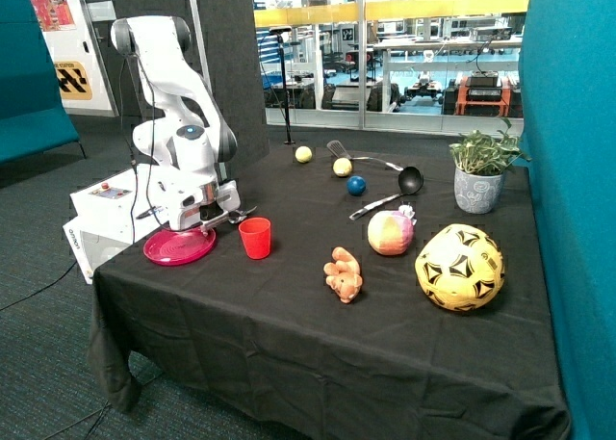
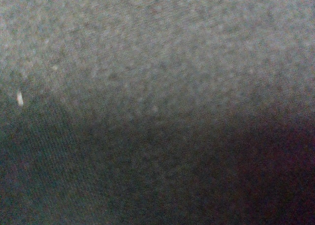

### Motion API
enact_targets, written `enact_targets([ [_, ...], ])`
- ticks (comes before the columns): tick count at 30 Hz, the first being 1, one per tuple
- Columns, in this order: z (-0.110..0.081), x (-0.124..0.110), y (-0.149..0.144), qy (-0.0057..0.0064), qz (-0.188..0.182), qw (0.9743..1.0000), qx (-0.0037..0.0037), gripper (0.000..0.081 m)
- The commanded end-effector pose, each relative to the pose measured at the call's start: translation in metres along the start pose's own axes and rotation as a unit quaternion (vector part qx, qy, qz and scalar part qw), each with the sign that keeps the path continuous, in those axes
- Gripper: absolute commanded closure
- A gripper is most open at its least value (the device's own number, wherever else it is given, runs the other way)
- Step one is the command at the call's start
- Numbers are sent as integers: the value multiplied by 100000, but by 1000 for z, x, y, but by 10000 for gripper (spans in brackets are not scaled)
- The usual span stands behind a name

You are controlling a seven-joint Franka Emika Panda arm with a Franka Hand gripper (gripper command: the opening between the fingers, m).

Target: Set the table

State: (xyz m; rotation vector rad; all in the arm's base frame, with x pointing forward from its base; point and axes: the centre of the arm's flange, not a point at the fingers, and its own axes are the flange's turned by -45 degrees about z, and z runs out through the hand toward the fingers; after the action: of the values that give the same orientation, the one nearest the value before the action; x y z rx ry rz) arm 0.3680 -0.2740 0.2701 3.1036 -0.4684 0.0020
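I see the gripper (image 1: 229, 216) low over the pink plate (image 1: 179, 245) at the black-clothed table's (image 1: 289, 324) near-left corner; I cannot tell its state. Any rightward move risks toppling the adjacent red cup (image 1: 255, 238).

My arm (image 1: 178, 137): glossy white rounded casings, dark grey joint rings, one small blue dot on a joint. Black cable along the upright link. Dark fittings near my gripper (image 1: 219, 216).
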Motion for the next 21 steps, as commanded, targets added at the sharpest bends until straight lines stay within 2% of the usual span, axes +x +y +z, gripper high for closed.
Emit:
enact_targets([
  [1,1,-4,-1,-82,-186,100000,130,808],
  [11,-4,-7,4,-83,-96,100000,130,808],
  [21,-31,0,7,-83,241,100000,130,808],
])
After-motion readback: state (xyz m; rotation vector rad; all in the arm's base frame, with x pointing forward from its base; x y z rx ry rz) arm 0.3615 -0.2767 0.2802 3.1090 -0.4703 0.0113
